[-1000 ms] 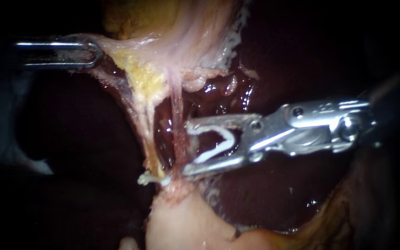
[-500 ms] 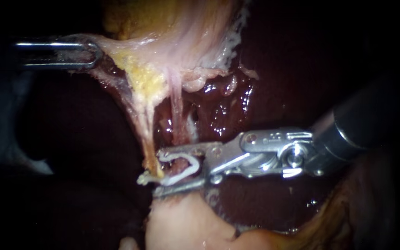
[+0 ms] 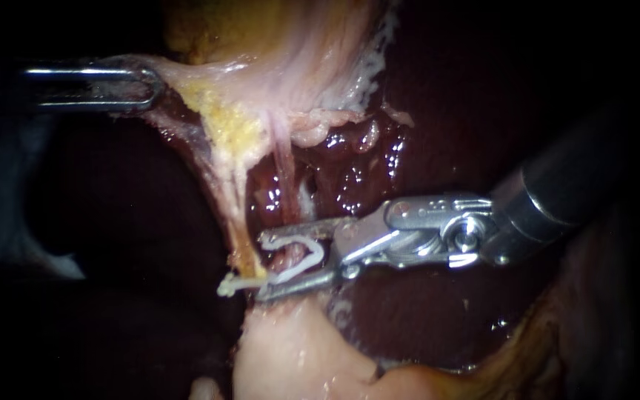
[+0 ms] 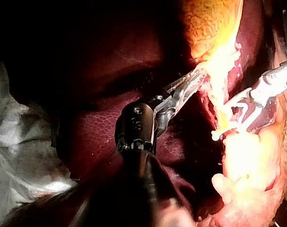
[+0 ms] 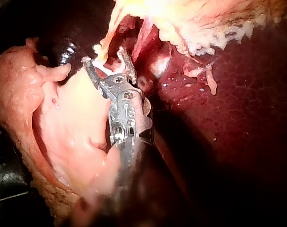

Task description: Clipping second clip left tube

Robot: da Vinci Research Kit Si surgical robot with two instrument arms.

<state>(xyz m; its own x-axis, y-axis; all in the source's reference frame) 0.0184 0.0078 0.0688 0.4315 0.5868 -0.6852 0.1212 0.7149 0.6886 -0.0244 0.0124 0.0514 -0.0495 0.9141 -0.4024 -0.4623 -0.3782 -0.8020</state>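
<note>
Endoscope view: right instrument's end effector holds an open clip just short of the tube; left instrument grips tissue. I'd square it across, then squeeze.

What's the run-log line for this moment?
left instrument: shut on tissue | right instrument: holds new clip, unclosed, not yet around tube | placed clip: beside new clip

The clip in the right instrument is just short of a tube.
</note>
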